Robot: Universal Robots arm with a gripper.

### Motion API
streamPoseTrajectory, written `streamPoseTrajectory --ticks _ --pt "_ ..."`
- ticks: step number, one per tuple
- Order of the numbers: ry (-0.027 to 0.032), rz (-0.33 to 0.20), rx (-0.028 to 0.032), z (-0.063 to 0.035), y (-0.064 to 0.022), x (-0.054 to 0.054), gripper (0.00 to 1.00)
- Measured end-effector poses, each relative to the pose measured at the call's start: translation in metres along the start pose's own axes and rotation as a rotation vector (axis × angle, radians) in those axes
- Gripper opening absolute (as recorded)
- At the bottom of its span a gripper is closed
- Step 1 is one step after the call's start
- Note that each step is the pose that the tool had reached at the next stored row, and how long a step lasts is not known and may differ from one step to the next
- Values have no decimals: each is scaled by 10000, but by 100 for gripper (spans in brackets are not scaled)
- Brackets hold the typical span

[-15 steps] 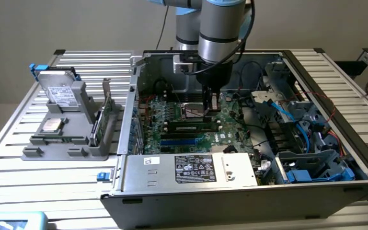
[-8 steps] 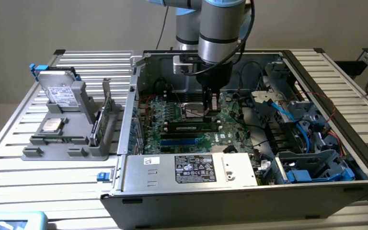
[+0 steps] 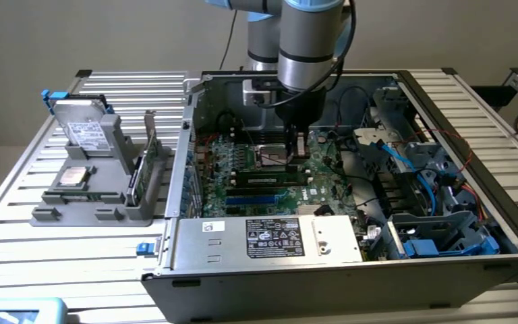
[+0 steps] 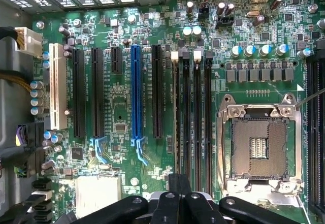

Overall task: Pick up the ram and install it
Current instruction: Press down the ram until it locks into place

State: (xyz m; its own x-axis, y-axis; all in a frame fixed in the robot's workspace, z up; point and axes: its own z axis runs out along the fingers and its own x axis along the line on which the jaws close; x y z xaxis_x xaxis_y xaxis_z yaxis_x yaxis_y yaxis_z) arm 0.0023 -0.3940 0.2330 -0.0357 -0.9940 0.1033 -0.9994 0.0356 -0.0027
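Note:
My gripper (image 3: 299, 148) hangs inside the open computer case (image 3: 196, 135), just above the motherboard (image 3: 259, 196) near the processor socket (image 3: 272, 158). Its dark fingers (image 4: 180, 186) are pressed together with nothing between them. Beneath them run the long black memory slots (image 4: 193, 112), beside the open silver processor socket (image 4: 258, 148). The ram (image 3: 137, 177), a thin green board, stands on edge in the grey fixture (image 3: 97, 202) at the exterior view's left, well away from the gripper.
A hard drive (image 3: 83, 125) and a square chip (image 3: 72, 177) also sit on the grey fixture. Black, blue and white expansion slots (image 4: 136, 92) lie beside the memory slots. Cables (image 3: 425, 169), drive cages and the power supply (image 3: 272, 236) crowd the case.

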Motion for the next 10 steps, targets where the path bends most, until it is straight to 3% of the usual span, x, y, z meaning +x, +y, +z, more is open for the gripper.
streamPoseTrajectory --ticks 5,10 --pt "-1 5 37 11 5 -2 11" --pt "-10 17 149 18 8 -7 11"
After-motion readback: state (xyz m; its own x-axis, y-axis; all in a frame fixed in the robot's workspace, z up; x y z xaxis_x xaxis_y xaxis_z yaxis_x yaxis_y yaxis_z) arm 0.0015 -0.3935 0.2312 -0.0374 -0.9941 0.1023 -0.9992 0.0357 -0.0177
